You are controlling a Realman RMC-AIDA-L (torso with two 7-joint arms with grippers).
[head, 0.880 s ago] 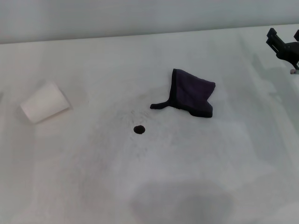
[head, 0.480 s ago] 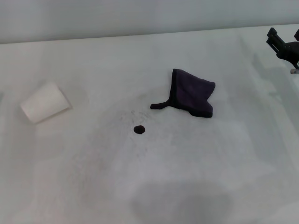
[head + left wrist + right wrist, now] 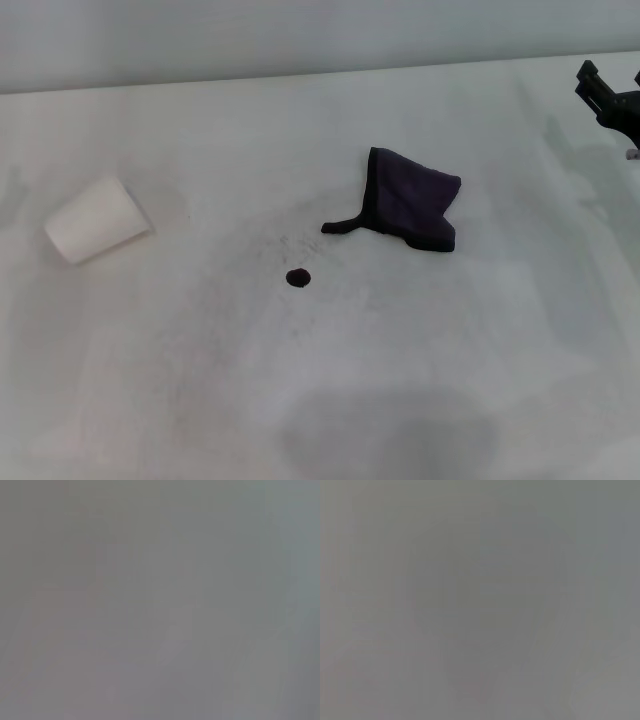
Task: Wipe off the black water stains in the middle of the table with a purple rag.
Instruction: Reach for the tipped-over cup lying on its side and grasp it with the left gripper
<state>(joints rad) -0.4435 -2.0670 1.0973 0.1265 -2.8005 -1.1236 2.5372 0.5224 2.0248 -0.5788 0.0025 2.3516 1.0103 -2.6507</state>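
Note:
The purple rag (image 3: 412,205) lies crumpled on the white table (image 3: 450,340), a little right of the middle, with its thin strip tail (image 3: 340,226) pointing left. The black water stain (image 3: 297,278) is a small round spot in front of and to the left of the rag, apart from it, with faint grey specks around it. My right gripper (image 3: 611,78) hangs at the far right edge of the head view, well away from the rag, with its fingers spread and empty. My left gripper is out of view. Both wrist views show only flat grey.
A white paper cup (image 3: 96,220) lies on its side at the left of the table. A large faint grey shadow patch (image 3: 390,432) lies near the front edge. The table's back edge meets a pale wall.
My right gripper has shifted slightly to the right, further toward the edge of the view. The rag, the stain and the cup have not moved.

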